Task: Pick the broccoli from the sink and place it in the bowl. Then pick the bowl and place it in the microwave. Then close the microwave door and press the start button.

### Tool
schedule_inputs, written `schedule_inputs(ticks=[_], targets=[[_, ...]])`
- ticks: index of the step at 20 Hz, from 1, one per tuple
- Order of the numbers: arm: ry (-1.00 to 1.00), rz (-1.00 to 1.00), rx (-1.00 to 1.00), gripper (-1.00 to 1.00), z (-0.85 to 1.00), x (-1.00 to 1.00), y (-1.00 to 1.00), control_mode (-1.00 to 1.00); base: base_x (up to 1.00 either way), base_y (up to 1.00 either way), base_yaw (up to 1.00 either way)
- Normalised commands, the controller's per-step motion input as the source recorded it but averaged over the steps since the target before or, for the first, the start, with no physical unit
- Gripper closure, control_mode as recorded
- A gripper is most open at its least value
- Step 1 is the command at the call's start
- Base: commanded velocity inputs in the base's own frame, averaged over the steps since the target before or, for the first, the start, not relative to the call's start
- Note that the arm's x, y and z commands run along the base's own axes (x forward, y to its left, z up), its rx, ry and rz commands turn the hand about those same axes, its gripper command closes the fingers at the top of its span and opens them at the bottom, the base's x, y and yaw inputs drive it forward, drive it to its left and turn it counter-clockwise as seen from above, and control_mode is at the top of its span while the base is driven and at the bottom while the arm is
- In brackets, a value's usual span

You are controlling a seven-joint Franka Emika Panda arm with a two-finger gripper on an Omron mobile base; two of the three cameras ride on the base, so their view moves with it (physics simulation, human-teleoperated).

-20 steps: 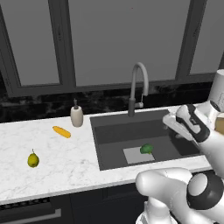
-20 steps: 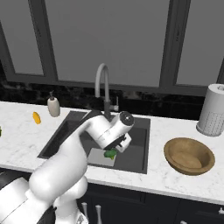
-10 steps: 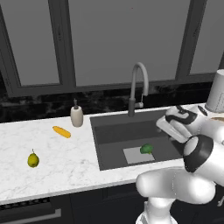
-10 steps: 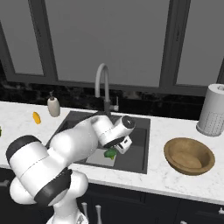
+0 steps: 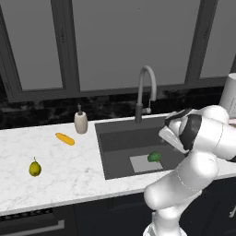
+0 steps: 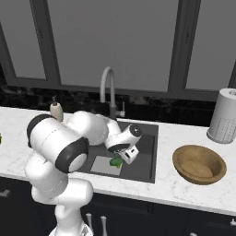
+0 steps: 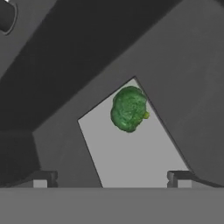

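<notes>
The broccoli (image 7: 128, 109) is a small dark-green clump lying on the pale square (image 7: 131, 153) on the floor of the dark sink (image 5: 124, 140). My gripper (image 7: 111, 178) hangs open above it inside the basin, nothing between its fingertips (image 7: 180, 176). From the right base view the gripper (image 6: 124, 158) sits just right of and over the broccoli (image 6: 115, 161), apart from it. The broccoli (image 5: 154, 157) also lies just left of my forearm. The wooden bowl (image 6: 199, 164) stands empty on the counter right of the sink. The microwave and its door are out of view.
A tall curved faucet (image 5: 146, 87) rises behind the sink. A soap bottle (image 5: 80, 122), an orange-yellow vegetable (image 5: 65, 138) and a pear (image 5: 34, 168) sit on the counter to the left. A paper towel roll (image 6: 224, 115) stands behind the bowl.
The arm has folded and swung so that the hand now hangs lower over the sink, nearer the broccoli. The broccoli and bowl have not moved. The jaws stay open.
</notes>
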Motion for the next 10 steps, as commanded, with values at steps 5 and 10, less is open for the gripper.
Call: schedule_inputs(ticks=[5,10], targets=[[0.01,0.00,0.07,-1.00,-0.34,0.39,-0.06,-1.00,0.00,0.00,0.00],[0.02,0.00,0.06,-1.00,-0.34,0.39,-0.02,-1.00,0.00,0.00,0.00]])
